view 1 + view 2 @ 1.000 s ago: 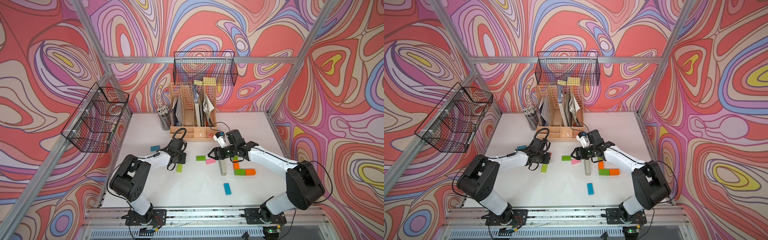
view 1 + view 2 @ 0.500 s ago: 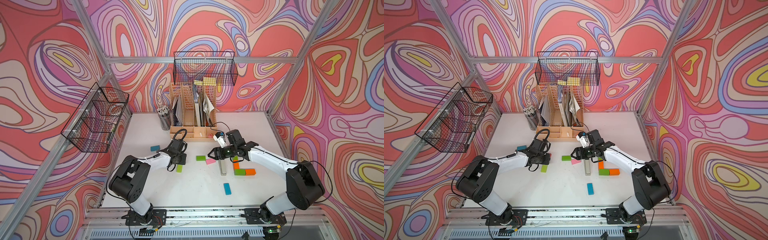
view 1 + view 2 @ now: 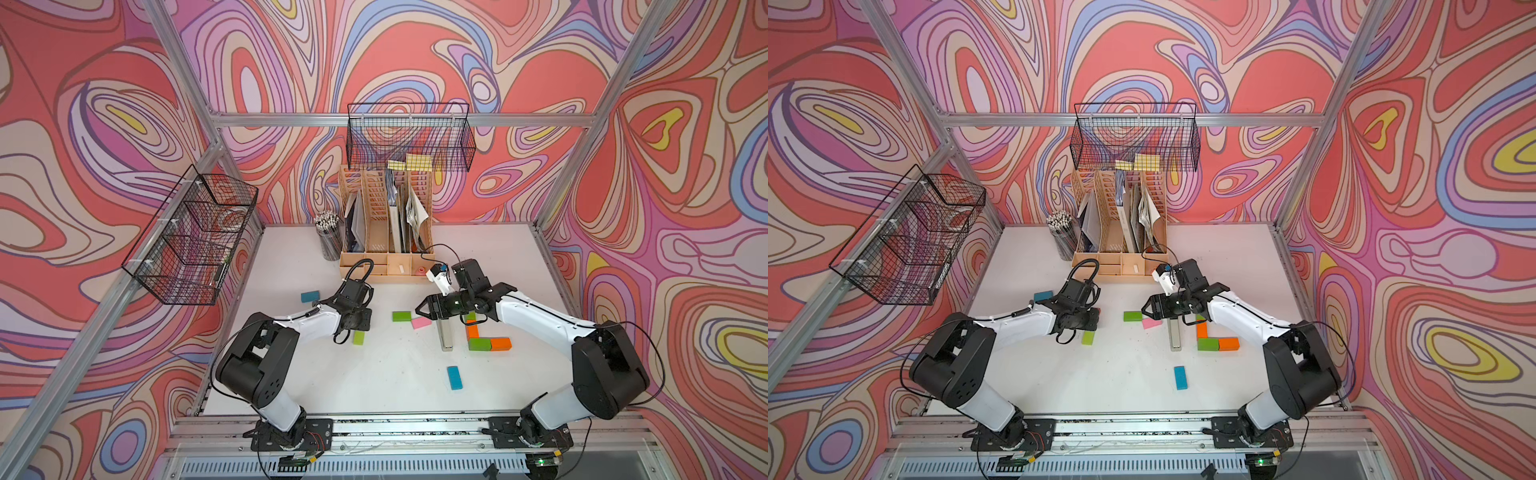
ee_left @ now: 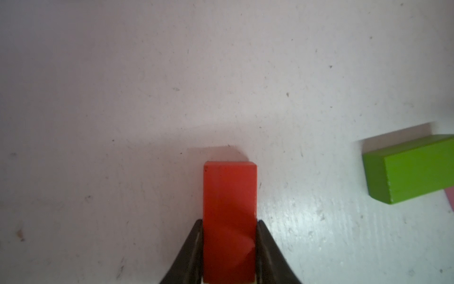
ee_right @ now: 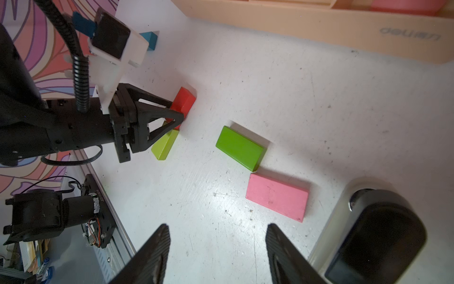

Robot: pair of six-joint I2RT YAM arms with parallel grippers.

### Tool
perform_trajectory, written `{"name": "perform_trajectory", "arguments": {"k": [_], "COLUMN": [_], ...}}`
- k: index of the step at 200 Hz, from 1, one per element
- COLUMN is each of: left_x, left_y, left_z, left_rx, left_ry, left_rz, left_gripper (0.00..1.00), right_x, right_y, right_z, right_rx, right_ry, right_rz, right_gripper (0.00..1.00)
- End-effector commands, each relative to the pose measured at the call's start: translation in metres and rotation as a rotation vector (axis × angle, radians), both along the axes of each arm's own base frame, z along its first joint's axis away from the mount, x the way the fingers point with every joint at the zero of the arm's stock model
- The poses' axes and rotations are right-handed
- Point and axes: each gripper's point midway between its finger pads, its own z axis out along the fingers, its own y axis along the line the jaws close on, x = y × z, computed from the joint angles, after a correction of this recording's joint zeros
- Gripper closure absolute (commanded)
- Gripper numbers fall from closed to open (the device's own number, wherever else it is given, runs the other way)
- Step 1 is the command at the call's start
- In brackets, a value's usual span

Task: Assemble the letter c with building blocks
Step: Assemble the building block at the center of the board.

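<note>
My left gripper [image 4: 230, 221] is shut on a red block [image 4: 229, 186], low at the white table; in both top views the gripper [image 3: 359, 322] hides it. A lime block [image 3: 359, 337] lies just beside. My right gripper [image 5: 217, 228] hangs open and empty over bare table, near a pink block [image 5: 277, 196] and a green block [image 5: 239, 147]. To the right, an upright orange block [image 3: 471, 331], a green block [image 3: 479, 344] and an orange block [image 3: 500, 343] form an L-shaped corner. A blue block [image 3: 454, 377] lies toward the front and a teal block [image 3: 310, 296] at the left.
A silver-and-black stapler [image 3: 446, 336] lies between the pink block and the L-shaped corner, under my right wrist. A wooden file organizer [image 3: 386, 232] and a pencil cup [image 3: 330, 239] stand at the back. Wire baskets [image 3: 195, 237] hang on the walls.
</note>
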Motion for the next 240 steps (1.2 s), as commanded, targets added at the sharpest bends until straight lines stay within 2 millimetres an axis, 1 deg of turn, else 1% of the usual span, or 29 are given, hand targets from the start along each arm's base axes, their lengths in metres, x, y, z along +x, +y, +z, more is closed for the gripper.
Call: {"name": "perform_trajectory", "arguments": {"k": [1, 101, 143, 184, 218, 240], "left_x": [-0.014, -0.015, -0.015, -0.015, -0.011, -0.007], "left_y": [0.007, 0.003, 0.002, 0.004, 0.006, 0.006], "left_z": [-0.006, -0.004, -0.005, -0.003, 0.0, 0.006], "left_rx": [0.027, 0.006, 0.005, 0.016, 0.025, 0.03], "left_ry": [0.045, 0.043, 0.047, 0.037, 0.015, -0.002], "left_rz": [0.009, 0.003, 0.006, 0.01, 0.017, 0.019], "left_gripper": [0.7, 0.66, 0.58, 0.56, 0.52, 0.46], "right_x": [0.005, 0.005, 0.005, 0.005, 0.005, 0.005], "right_y": [0.007, 0.007, 0.007, 0.007, 0.007, 0.006], "right_z": [0.005, 0.005, 0.004, 0.005, 0.005, 0.006], "right_rx": [0.016, 0.015, 0.016, 0.016, 0.016, 0.011], "right_ry": [-0.01, -0.009, -0.011, -0.012, -0.012, -0.019], "right_rz": [0.011, 0.01, 0.01, 0.011, 0.009, 0.008], "right_gripper": [0.35, 0.35, 0.35, 0.35, 0.35, 0.34]}}
